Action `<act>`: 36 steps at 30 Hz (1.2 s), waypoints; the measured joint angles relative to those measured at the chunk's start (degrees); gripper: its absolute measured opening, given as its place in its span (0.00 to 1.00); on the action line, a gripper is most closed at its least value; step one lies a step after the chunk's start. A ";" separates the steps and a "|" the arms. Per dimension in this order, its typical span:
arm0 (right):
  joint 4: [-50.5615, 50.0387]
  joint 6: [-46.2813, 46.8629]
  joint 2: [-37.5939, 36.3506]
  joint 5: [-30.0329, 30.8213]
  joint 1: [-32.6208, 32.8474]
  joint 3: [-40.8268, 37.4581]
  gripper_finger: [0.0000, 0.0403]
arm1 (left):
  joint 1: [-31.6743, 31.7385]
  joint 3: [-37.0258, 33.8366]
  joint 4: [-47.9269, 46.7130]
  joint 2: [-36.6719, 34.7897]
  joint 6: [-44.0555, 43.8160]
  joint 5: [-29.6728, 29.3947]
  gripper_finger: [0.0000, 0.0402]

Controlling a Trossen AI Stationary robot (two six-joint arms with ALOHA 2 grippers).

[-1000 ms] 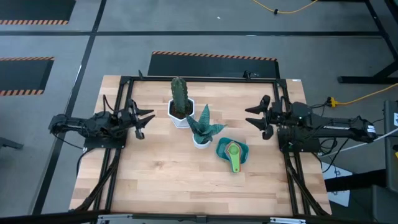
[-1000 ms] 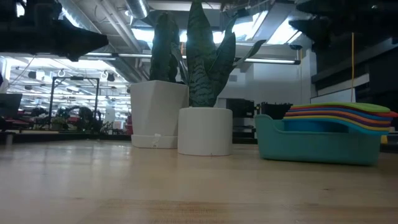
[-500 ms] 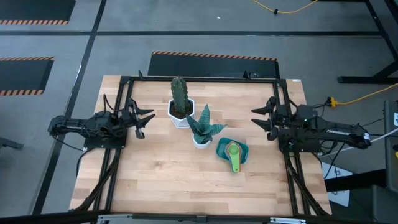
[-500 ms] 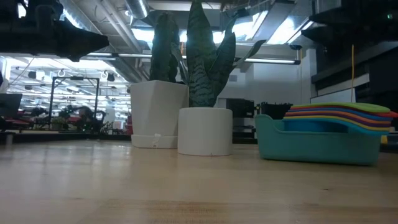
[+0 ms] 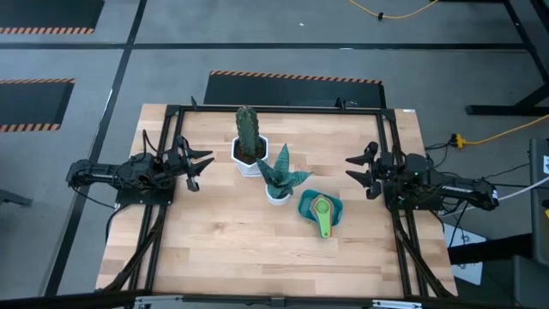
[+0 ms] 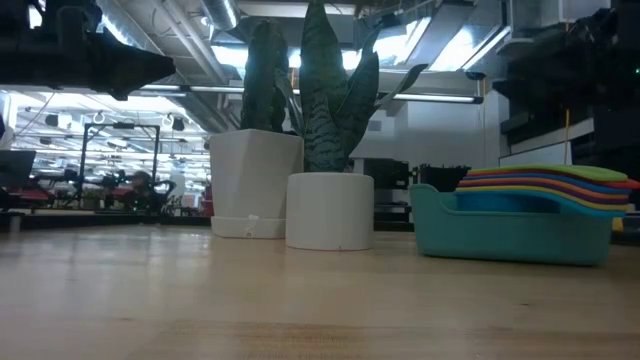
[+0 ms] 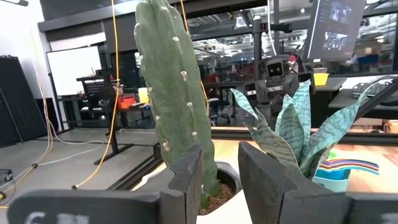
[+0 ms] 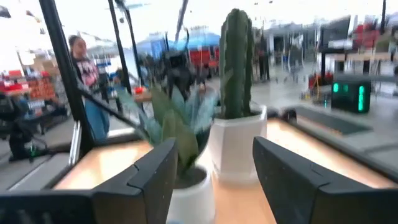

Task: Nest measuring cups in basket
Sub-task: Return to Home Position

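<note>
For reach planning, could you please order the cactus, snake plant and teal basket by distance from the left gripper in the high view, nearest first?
From the left gripper:
1. Cactus, just left of centre.
2. Snake plant, at the centre.
3. Teal basket, right of centre, holding the measuring cups.

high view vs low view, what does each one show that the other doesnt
High view only: the left hand and right hand in full, both open, at the table's sides, and the nested plastic measuring cups from above, green on top. Low view only: their handles layered in colours, and the room behind. Both: the teal plastic basket holding them, the white hexagonal cactus pot and the round white snake-plant pot.
</note>
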 joint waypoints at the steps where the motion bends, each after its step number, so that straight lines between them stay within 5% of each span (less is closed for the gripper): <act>1: -1.63 0.07 -0.19 -0.01 0.00 0.00 0.53 | 0.00 0.00 0.00 0.00 0.00 0.00 0.24; 13: -6.29 -7.27 0.16 1.12 0.00 0.00 0.53 | 0.00 0.00 0.02 0.00 0.17 -0.43 0.24; 36: -6.29 -7.35 0.16 1.06 0.00 0.02 0.53 | 0.00 0.02 0.00 0.00 0.26 -4.39 0.24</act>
